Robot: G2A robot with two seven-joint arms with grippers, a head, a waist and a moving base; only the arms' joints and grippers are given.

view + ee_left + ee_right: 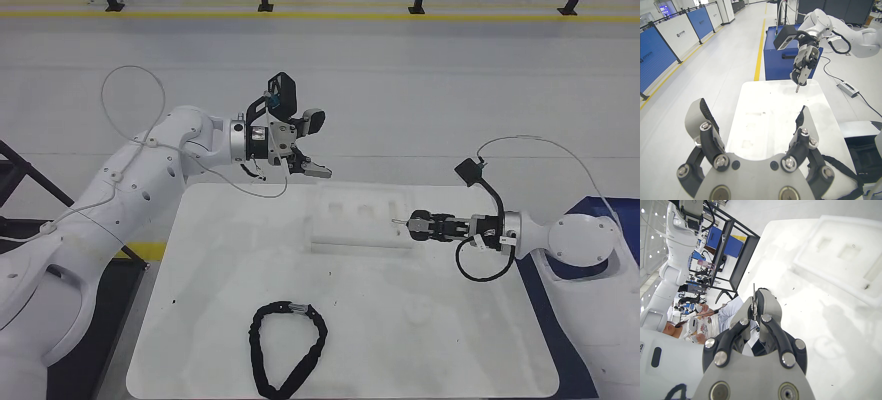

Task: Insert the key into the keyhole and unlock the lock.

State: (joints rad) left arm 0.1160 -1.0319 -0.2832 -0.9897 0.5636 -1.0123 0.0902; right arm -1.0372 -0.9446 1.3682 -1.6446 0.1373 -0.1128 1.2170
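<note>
**Desk** (pixel 450 330): white, with rounded corners

**Foam tray** (pixel 350 228): white, with shallow pockets, set at the middle of the desk's far side

**Chain lock** (pixel 288 345): black sleeved loop lying flat by the edge nearest the robot, on the left arm's half. It is well apart from both grippers, and the keyhole is too small to make out

**Left gripper** (pixel 753 115): fingers spread wide, holding nothing, raised over the desk's far side, near the tray's left end

**Right gripper** (pixel 754 306): fingers pinched together on the key, above the desk at the tray's right end

**Key** (pixel 398 222): blade sticks out level, pointing toward the left arm's side. The lock lies diagonally off, nearer the robot and leftward, so I judge the key needs carrying that way
</note>
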